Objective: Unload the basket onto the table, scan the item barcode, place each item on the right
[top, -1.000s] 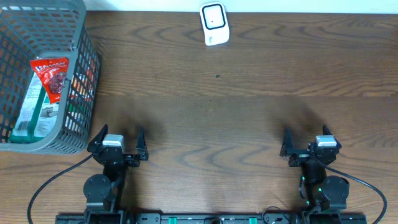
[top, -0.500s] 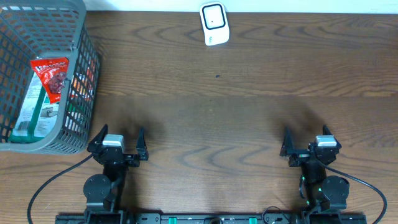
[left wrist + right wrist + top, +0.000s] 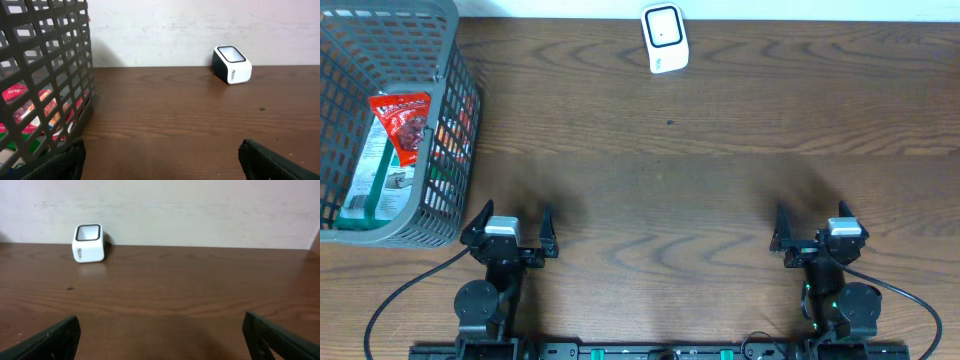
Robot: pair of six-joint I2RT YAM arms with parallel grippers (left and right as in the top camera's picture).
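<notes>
Dark wood-grain worktop (image 3: 720, 180) filled the overhead view, with a white barcode scanner (image 3: 665, 38) at its far edge and a grey mesh basket (image 3: 455, 150) at the far left. A red snack packet (image 3: 405, 120) lay inside that basket. The left claw (image 3: 514, 214) and right claw (image 3: 812, 212) sat at the near edge, both spread wide and holding nothing. The left wrist view had the basket at left and the scanner right of centre. The right wrist view had the scanner at far left.
</notes>
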